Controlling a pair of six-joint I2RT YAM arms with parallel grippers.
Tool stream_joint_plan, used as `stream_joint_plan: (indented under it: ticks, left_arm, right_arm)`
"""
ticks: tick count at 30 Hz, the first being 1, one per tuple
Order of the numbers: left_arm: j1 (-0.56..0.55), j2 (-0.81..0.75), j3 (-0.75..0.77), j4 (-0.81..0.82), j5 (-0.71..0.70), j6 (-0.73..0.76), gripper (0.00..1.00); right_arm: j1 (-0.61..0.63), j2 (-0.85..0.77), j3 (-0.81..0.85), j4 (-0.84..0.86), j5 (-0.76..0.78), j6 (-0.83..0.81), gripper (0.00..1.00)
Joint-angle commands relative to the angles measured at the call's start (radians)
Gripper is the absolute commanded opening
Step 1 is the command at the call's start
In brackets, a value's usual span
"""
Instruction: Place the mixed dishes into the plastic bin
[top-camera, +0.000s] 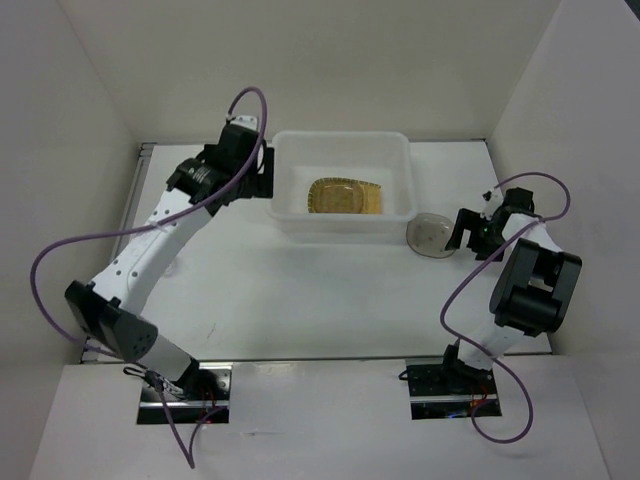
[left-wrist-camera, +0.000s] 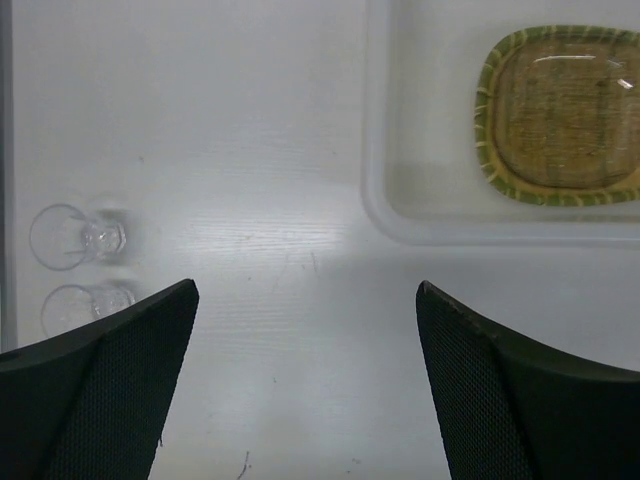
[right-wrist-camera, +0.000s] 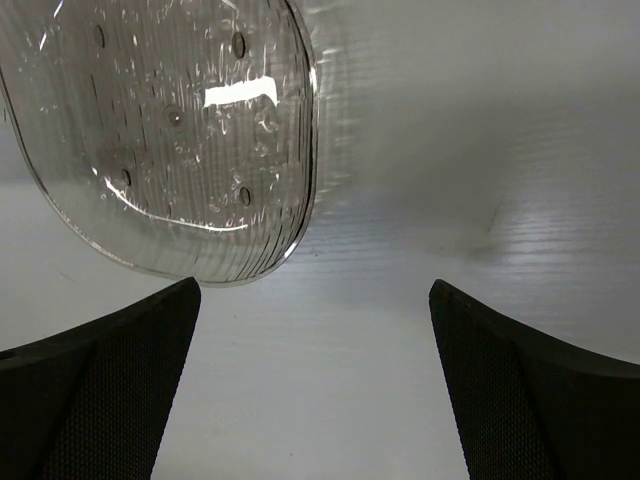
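Observation:
The plastic bin (top-camera: 392, 150) stands at the back middle of the table. The tan-yellow fan-shaped plate (top-camera: 345, 197) lies flat inside it and also shows in the left wrist view (left-wrist-camera: 560, 115). One smoky-grey dish (top-camera: 430, 236) sits on the table by the bin's right front corner; the other lies on the plate in the bin. My right gripper (top-camera: 465, 230) is open and empty just right of it, the dish (right-wrist-camera: 170, 130) ahead of its left finger. My left gripper (top-camera: 262, 172) is open and empty beside the bin's left wall. A tiny clear cup (left-wrist-camera: 75, 237) lies to its left.
A second small clear shape (left-wrist-camera: 80, 305) lies just beside the cup, near the table's edge. White walls close in the table at the back and both sides. Purple cables loop off both arms. The bin's corner (left-wrist-camera: 385, 215) is close to the left gripper (left-wrist-camera: 305, 290).

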Motion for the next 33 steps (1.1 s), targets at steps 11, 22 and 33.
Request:
stream_joint_plan:
  ticks: [11, 22, 33]
  left_arm:
    - [0.015, -0.256, -0.482, 0.392, 0.115, 0.027, 0.98]
    - [0.039, -0.210, -0.493, 0.392, 0.199, 0.027, 0.98]
    - [0.050, -0.183, -0.493, 0.392, 0.262, 0.027, 0.98]
  right_arm:
    - [-0.004, 0.198, 0.128, 0.029, 0.020, -0.018, 0.88]
    - [-0.004, 0.310, 0.179, 0.020, -0.046, -0.037, 0.65]
    - [-0.004, 0.359, 0.207, -0.015, -0.096, -0.075, 0.46]
